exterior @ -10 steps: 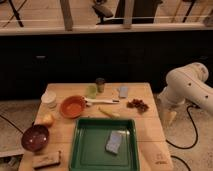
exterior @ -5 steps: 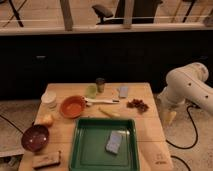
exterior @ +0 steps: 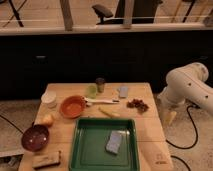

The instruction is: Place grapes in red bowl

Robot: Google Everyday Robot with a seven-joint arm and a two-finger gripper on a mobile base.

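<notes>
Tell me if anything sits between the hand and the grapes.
Nothing visible does. The hand hangs beside the table, off its right edge; the grapes lie just inside that edge, with only tabletop between them.

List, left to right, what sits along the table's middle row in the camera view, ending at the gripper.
White cup → orange-red bowl → white spoon → grapes → gripper, hanging just past the right edge of the table.
</notes>
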